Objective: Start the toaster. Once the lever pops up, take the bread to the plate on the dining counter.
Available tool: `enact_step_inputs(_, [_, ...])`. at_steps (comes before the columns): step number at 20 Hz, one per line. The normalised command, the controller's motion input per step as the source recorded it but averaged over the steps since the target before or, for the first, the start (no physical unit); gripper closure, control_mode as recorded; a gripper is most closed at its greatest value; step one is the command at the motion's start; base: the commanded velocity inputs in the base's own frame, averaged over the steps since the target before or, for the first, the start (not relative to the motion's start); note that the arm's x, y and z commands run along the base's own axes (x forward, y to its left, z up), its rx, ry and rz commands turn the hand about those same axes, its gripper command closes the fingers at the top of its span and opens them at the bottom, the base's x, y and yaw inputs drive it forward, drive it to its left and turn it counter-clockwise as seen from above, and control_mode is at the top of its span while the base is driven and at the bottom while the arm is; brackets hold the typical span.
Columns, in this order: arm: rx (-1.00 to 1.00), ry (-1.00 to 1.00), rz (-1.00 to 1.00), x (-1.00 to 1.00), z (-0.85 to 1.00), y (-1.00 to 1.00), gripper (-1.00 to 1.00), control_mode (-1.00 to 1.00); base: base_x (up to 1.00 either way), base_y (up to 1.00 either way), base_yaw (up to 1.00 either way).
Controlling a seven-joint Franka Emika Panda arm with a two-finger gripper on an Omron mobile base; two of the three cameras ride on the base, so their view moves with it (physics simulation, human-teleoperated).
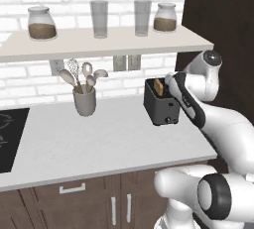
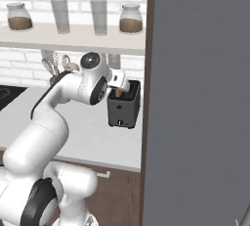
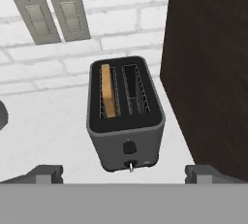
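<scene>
I count one small boxy dark grey toaster (image 1: 161, 105) on the pale grey worktop (image 1: 99, 143), and I use it as the landmark. Left of the toaster stands one grey utensil cup (image 1: 85, 101) holding several spoons. On the white shelf (image 1: 99, 42) above and left of the toaster I count two lidded glass jars of brown contents and, between them, two empty clear glasses. On the brick wall behind the toaster I count two grey switch plates (image 3: 51, 17). The toaster has two top slots; one square tan bread slice (image 3: 109, 90) stands in the left slot. The two-finger gripper (image 3: 124, 172) hangs above the toaster's front, its fingertips spread wide apart, holding nothing.
</scene>
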Motion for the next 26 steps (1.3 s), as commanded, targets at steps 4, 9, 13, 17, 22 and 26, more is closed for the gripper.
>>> enact_step_inputs(4, [0.0,0.0,0.27,0.36,-0.11,0.15,-1.0,-1.0,0.0,0.0,0.0])
enact_step_inputs(9, [-0.01,-0.04,0.09,0.63,-0.21,0.0,-1.0,-1.0,0.0,0.0,0.0])
enact_step_inputs(13, [-0.04,0.01,0.0,0.49,-0.52,0.0,-1.0,-1.0,0.0,0.0,0.0])
enact_step_inputs(17, [-0.02,0.14,0.0,0.27,-0.41,0.02,-1.0,-1.0,0.0,0.0,0.0])
enact_step_inputs(22, [0.0,0.06,-0.01,0.1,-0.05,0.03,-1.0,-1.0,0.0,0.0,0.0])
enact_step_inputs(26, [-0.01,0.02,-0.03,0.35,0.0,0.19,-1.0,-1.0,0.0,0.0,0.0])
